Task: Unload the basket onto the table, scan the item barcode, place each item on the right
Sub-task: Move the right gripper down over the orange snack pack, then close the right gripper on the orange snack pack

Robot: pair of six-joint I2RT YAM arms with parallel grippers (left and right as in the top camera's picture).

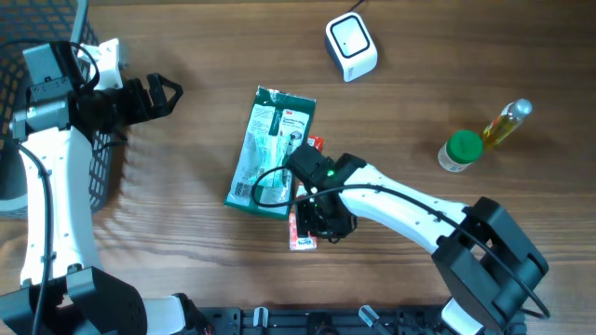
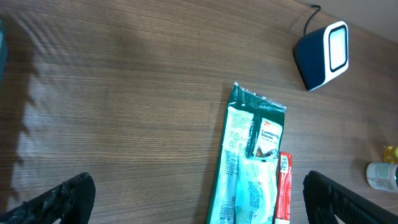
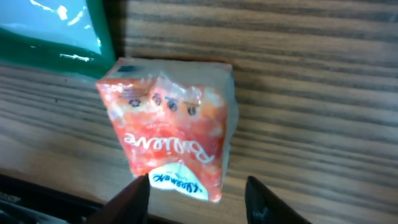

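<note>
Currently you see the wooden table (image 1: 186, 186) filling the overhead frame, with a black mesh basket (image 1: 104, 172) at the left edge. The left gripper (image 1: 168, 93) sits beside it at upper left, jaws spread wide. A green package (image 1: 268, 149) lies at centre. The white scanner (image 1: 351, 46) sits at top, right of centre, well apart. Your orange packet (image 3: 168, 137) (the item) lies against the package's lower right side. The right gripper (image 3: 198, 190) straddles its near end; you cannot tell whether the fingers pinch it. A green-lidded jar (image 1: 461, 151) and a bottle of yellow liquid (image 1: 507, 121) stand at right.
</note>
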